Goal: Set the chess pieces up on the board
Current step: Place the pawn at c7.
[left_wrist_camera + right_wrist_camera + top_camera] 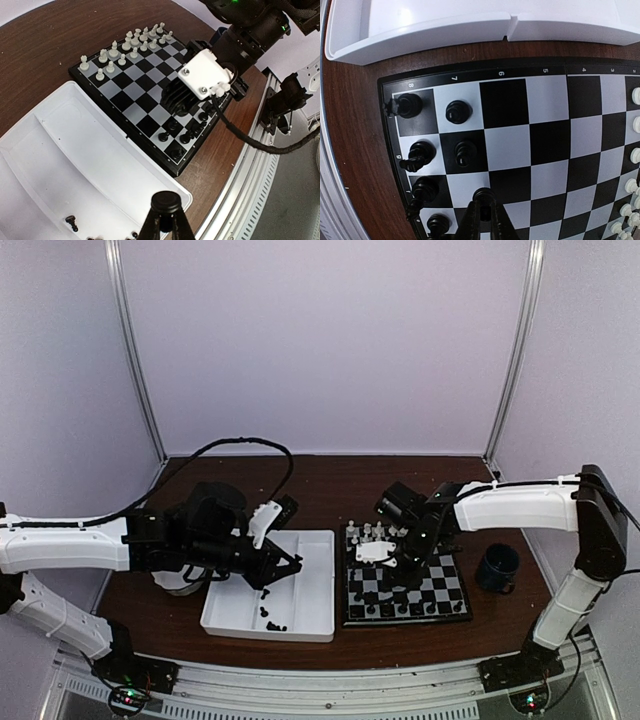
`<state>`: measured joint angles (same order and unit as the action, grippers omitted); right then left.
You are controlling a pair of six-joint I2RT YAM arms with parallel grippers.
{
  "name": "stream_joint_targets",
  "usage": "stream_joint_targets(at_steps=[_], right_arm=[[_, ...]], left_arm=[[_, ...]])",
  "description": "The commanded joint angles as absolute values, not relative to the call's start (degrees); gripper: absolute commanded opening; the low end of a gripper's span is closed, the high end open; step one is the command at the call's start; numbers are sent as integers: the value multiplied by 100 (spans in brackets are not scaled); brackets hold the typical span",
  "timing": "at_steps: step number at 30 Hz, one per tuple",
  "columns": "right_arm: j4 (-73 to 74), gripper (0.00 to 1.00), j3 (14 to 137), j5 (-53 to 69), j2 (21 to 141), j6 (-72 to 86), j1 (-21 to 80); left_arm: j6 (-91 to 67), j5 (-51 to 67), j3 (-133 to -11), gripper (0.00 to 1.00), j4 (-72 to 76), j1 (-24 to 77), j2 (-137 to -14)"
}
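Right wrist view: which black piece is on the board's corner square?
The black piece under the printed 8, on the black square beside the tray; the others stand one square in or further down.

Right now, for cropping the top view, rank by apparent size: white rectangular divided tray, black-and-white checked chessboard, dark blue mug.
1. white rectangular divided tray, only slightly ahead
2. black-and-white checked chessboard, nearly alike
3. dark blue mug, clearly smallest

Lab booth: white panels (320, 340), aluminium rail (300, 692)
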<state>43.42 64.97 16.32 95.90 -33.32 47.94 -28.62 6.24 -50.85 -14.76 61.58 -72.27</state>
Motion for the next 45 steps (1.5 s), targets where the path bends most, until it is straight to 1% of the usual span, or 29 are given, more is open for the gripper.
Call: stream_joint_targets(at_steps=[1, 38, 42, 45], right_arm=[[4187, 6, 6418, 1494, 9675, -3423, 4834], [4399, 9, 6302, 1731, 9806, -3520, 4948], [4401, 10, 6302, 1713, 9821, -3524, 4957], [4409, 15, 6314, 1690, 9782, -3496, 4966]], left_arm=[[-2889, 539, -5115, 0, -1437, 6179, -7181], [-2874, 465, -5108, 0, -1485, 6177, -7270], [-2899, 471, -5074, 0, -1468, 6173, -7265], [-2905, 468, -5056, 0, -1457, 6173, -7267]])
